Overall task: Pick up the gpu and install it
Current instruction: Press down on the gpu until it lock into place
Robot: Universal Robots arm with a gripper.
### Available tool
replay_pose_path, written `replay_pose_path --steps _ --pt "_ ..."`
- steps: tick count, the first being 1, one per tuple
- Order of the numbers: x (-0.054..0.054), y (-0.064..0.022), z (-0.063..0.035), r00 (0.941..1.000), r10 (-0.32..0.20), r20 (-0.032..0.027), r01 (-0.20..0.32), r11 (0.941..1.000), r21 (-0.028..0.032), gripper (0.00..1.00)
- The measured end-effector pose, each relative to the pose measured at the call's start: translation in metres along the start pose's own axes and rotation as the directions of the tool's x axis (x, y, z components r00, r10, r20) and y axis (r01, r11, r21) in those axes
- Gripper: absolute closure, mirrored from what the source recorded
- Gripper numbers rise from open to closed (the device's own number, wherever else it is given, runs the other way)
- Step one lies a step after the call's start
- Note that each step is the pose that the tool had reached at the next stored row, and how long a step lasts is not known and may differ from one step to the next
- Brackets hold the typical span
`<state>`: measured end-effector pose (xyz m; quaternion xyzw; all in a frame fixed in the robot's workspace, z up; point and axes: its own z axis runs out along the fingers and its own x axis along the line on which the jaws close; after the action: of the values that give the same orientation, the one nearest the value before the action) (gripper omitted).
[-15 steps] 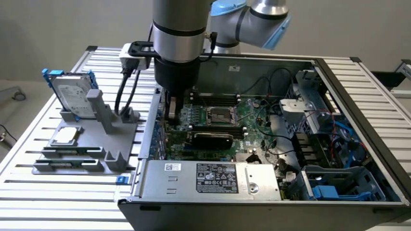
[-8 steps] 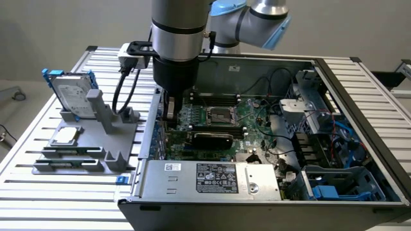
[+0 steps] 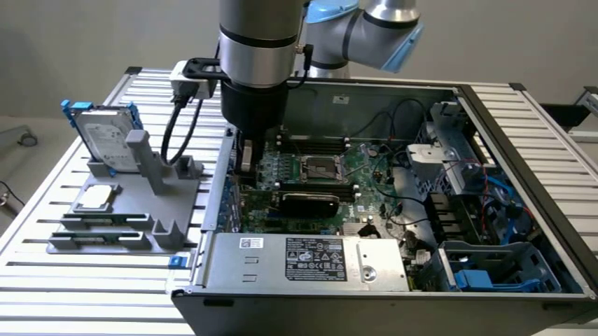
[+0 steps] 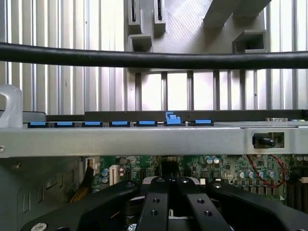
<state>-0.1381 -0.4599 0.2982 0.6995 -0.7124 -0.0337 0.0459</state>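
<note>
Soft, even light falls from overhead across my slatted bench (image 3: 84, 280), glaring white along its near edge. The computer case (image 3: 523, 210) interior sits darker. From the wrist, backlit slats bloom; the black cable (image 4: 154, 57) blurs.

The robot's silver-and-black arm (image 3: 254, 63) is cut off by the exterior view's upper edge and hides part of the green motherboard (image 3: 323, 175). In the wrist view, the black gripper (image 4: 169, 192) runs off the frame's edge, and whatever sits between its fingers cannot be told.
</note>
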Motion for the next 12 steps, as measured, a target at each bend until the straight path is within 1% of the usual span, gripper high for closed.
replay_pose_path --steps 3,12 --pt "-0.0007 0.0007 0.0001 1.0000 0.000 0.0000 0.000 1.0000 -0.0015 0.89" --pt "-0.0061 0.0027 0.0003 1.0000 0.002 0.0004 -0.002 1.0000 -0.0029 0.89"
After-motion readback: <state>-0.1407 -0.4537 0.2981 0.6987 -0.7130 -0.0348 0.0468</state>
